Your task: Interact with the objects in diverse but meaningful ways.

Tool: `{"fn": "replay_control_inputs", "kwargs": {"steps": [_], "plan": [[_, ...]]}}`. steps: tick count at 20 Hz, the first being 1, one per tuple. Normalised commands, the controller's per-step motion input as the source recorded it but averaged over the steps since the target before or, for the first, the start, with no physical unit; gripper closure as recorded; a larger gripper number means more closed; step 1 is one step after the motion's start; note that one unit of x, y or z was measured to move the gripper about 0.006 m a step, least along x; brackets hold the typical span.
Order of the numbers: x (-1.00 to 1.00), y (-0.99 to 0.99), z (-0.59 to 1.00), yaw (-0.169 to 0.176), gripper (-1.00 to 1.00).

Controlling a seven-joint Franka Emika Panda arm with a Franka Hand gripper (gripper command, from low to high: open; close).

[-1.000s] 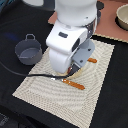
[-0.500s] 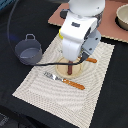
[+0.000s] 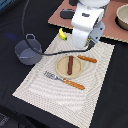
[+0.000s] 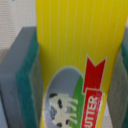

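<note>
wrist view shows the yellow block (image 4: 80, 55), its butter label visible, lying squarely between the jaws' green pads (image 4: 29, 75), long axis running along them, apparently gripped.

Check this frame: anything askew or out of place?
Mostly tidy: sausage on the plate, fork and knife flanking. One oddity: the banana lies partly off the mat. The tool grips a butter block.
</note>
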Motion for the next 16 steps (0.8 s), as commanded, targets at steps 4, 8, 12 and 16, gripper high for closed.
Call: {"fn": "replay_control_inputs", "kwargs": {"steps": [4,8,12,16], "plan": [[-0.28,0.70,-0.27,0.000,1.00],[-0.30,0.57,-0.36,0.000,1.00],[-0.27,0.15,-0.40,0.000,1.00],[-0.23,0.00,-0.40,0.000,1.00]]}}
